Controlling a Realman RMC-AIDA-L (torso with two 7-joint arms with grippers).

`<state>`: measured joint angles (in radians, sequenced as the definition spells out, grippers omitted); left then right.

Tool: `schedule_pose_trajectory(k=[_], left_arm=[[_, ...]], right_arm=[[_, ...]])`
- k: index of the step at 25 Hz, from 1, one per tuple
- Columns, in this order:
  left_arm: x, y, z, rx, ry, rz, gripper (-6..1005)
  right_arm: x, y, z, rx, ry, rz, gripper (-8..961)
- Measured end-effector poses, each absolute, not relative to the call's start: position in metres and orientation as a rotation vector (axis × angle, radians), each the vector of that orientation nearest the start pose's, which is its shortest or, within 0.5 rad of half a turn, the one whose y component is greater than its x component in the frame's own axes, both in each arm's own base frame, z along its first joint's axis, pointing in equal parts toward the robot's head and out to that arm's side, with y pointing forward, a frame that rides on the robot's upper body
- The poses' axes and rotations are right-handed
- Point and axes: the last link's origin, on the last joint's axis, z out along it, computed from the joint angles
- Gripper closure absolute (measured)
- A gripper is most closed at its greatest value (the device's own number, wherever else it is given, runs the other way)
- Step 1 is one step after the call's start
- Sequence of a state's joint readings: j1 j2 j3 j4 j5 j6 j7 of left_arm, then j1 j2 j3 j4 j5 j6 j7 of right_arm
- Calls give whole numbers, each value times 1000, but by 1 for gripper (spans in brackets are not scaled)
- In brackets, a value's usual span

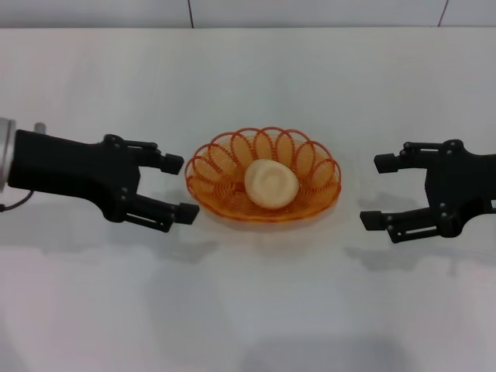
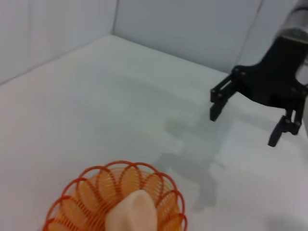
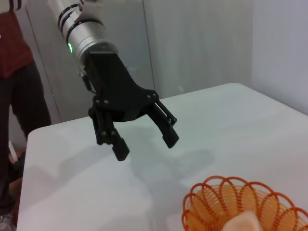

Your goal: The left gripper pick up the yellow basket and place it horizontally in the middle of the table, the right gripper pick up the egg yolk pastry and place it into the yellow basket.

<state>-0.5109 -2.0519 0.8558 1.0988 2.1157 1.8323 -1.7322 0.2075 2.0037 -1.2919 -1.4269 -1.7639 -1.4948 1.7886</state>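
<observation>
The yellow basket (image 1: 263, 175), an orange-yellow wire oval, lies flat at the middle of the white table (image 1: 248, 310). The pale egg yolk pastry (image 1: 271, 184) rests inside it. My left gripper (image 1: 178, 188) is open and empty, just left of the basket. My right gripper (image 1: 375, 191) is open and empty, to the right of the basket. The left wrist view shows the basket (image 2: 91, 195), the pastry (image 2: 132, 211) and the right gripper (image 2: 243, 120) beyond. The right wrist view shows the basket (image 3: 216, 202), a sliver of pastry (image 3: 243, 222) and the left gripper (image 3: 147, 142).
A wall (image 1: 310, 12) runs behind the table's far edge. A person in dark clothes (image 3: 19, 101) stands beyond the table's end in the right wrist view.
</observation>
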Motion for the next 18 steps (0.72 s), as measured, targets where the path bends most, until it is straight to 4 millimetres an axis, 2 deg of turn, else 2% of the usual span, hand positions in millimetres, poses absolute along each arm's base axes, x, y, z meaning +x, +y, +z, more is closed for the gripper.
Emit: schedule_pose_trajectory(k=[18], left_arm=[[-215,317,46,-3041,-526,-364,124]], right_arm=[[200,291,38,-2866,348,414,89]])
